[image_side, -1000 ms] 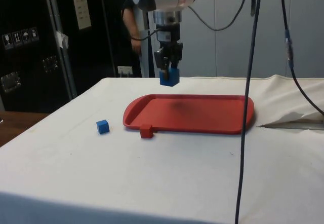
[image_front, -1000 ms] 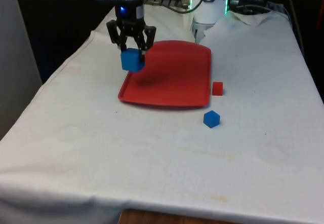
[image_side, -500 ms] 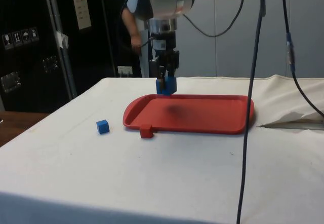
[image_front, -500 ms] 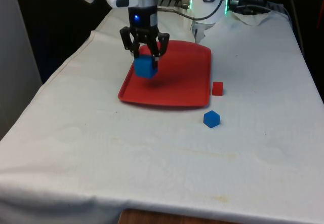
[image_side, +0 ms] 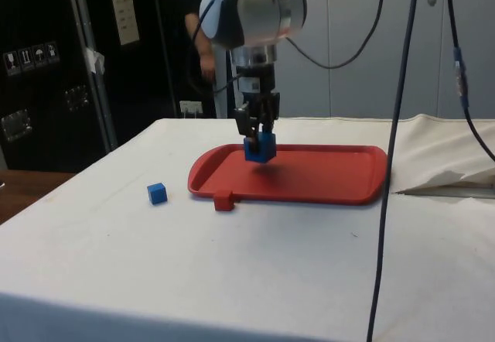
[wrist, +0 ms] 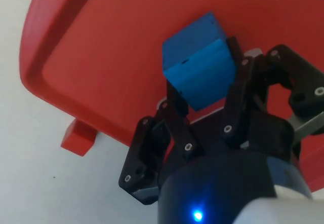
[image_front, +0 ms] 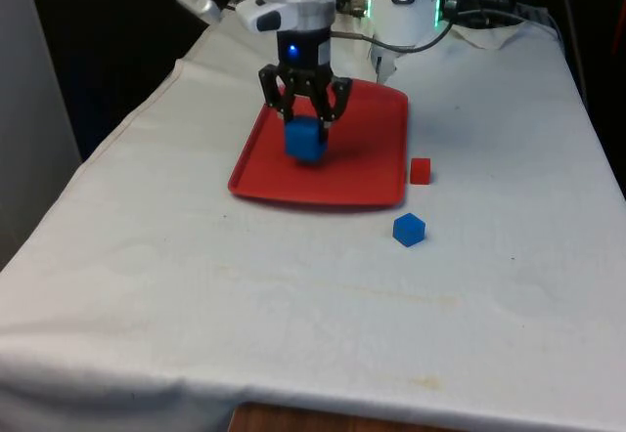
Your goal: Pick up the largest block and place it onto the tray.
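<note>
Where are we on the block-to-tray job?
Done: the large blue block is picked up and carried over the red tray. In hand: the gripper is shut on it, and the side view shows it just above the tray floor. Left: set it down and release. The small blue block and small red block lie on the cloth.
</note>
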`<state>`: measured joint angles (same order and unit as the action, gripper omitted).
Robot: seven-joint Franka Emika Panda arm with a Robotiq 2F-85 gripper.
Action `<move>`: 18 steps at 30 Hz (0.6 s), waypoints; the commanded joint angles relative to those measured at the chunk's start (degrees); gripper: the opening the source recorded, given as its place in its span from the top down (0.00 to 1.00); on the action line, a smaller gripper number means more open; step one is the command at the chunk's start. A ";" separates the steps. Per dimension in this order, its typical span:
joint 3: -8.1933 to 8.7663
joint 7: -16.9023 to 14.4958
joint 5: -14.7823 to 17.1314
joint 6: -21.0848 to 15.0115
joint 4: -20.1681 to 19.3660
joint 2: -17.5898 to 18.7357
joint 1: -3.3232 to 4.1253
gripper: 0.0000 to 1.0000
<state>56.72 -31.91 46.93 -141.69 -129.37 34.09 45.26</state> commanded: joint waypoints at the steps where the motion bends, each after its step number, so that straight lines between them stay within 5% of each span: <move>1: 0.52 0.40 -0.23 -1.32 -1.83 -0.80 1.32 0.99; 4: -0.46 0.40 -0.23 -2.92 -3.38 -1.72 1.26 0.99; 5: -1.03 0.06 0.00 -1.72 -1.72 -0.97 0.06 0.99; 6: -0.46 0.40 -0.23 -2.92 -3.38 -1.72 1.26 0.99; 12: -2.46 0.52 -0.17 -5.67 -5.90 -3.15 0.97 0.99; 15: -3.72 0.11 0.00 -6.42 -6.02 -3.50 -0.06 0.99; 18: -3.55 0.52 -0.29 -6.42 -5.96 -3.55 0.11 0.99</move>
<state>52.83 -31.80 46.93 -148.22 -135.16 30.60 45.03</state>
